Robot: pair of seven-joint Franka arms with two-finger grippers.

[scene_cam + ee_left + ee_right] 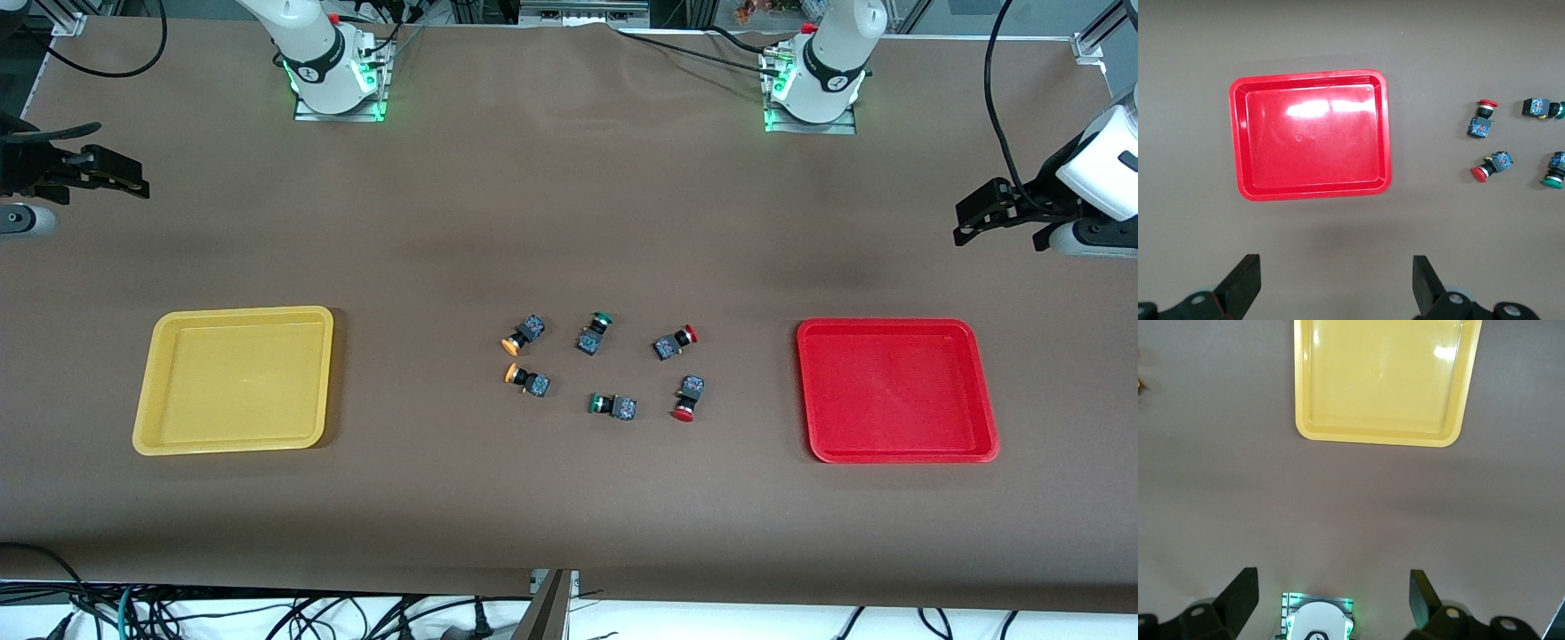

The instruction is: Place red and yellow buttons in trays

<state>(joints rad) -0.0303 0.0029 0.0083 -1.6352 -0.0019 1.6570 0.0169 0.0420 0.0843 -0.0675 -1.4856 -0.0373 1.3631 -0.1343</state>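
Two red buttons (pixel 678 369), two yellow (pixel 523 354), two green (pixel 605 364), two trays (pixel 151 404); each end effector (pixel 1335 283) (pixel 1331 600) gapes wide.

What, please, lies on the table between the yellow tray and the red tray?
Six buttons, clustered midway in the front view: two yellow toward the yellow tray, two green in the middle, two red toward the red tray.

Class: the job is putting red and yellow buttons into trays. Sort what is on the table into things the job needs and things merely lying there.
Needed:
red buttons
yellow buttons
red tray
yellow tray
both trays hold nothing

Lying about:
green buttons, among the others at the table's middle
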